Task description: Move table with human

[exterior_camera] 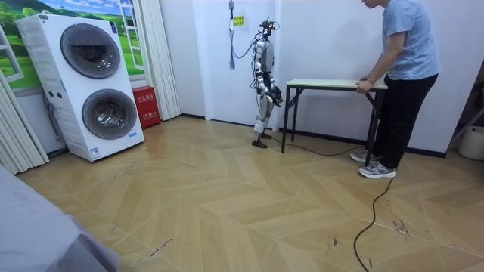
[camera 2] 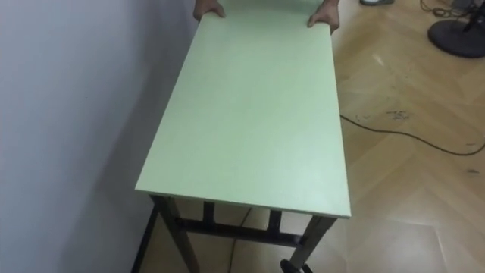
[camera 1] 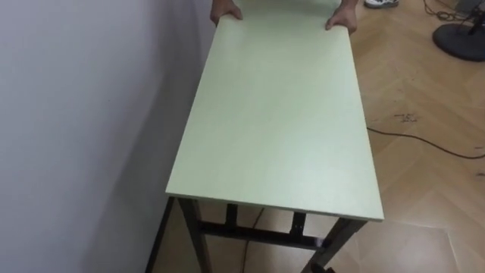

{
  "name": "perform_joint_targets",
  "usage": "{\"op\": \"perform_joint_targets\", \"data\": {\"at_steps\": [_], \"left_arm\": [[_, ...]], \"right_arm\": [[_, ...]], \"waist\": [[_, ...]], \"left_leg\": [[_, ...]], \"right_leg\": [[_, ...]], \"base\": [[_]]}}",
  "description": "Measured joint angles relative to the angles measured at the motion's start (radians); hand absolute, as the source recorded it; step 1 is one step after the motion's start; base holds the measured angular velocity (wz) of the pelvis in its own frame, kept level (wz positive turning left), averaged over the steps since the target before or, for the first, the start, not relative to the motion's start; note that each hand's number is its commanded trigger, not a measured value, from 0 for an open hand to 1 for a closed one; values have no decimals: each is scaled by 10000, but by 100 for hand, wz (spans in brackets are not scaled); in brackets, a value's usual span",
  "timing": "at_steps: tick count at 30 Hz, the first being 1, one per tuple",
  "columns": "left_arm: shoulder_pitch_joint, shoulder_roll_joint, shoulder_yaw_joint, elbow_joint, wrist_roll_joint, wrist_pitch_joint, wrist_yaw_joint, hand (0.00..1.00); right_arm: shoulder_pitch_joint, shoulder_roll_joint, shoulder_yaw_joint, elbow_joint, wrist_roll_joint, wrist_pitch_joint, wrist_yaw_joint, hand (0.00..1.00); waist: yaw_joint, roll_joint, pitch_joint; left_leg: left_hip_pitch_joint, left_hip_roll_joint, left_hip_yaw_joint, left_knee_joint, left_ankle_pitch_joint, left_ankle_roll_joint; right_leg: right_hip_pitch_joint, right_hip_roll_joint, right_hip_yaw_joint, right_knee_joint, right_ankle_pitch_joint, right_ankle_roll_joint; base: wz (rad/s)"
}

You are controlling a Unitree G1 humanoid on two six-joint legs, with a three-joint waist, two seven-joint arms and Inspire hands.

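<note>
Wall (camera 1: 76,114): white and plain; the table's left long side is set close against it.
Table (camera 1: 273,121): a long pale green top is carried on a dark metal frame (camera 1: 250,231).
Handling: it is judged stiff and moderately heavy, with a smooth top that could slip in a grasp; a level lift is called for.
Hold: the near short edge is judged the place to be gripped, towards both corners.
Right hand (exterior_camera: 276,95): seen low beside the table's near end in the room view; it is open.
Person (exterior_camera: 404,68): the two long sides are held near the far end by the person's hands (camera 1: 226,12).
Floor (camera 1: 424,114): wood herringbone, crossed by a dark cable (camera 1: 424,144) on the right; care is called for there.
</note>
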State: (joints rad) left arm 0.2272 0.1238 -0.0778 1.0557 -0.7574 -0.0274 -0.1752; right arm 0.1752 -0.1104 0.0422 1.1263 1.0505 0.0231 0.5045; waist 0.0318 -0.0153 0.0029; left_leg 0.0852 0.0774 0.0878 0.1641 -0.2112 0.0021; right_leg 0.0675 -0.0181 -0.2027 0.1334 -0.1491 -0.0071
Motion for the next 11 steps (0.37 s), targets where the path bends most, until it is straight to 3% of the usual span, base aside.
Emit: {"op": "perform_joint_targets", "data": {"at_steps": [6, 11], "left_arm": [[217, 22, 1071, 683, 484, 429, 206, 0], [205, 29, 1383, 859, 541, 577, 503, 0]], "right_arm": [[38, -24, -688, 922, -1580, 201, -848, 0], [126, -54, -749, 1710, -2409, 404, -1928, 0]], "waist": [[-38, -173, 1], [-32, -138, -18]], "left_leg": [[77, -10, -56, -58, -1, 0], [72, -7, -51, -119, -1, 0]], "right_leg": [[16, 4, 82, -35, -34, 10], [12, 16, 76, 7, -38, 10]], "base": [[0], [-1]]}}
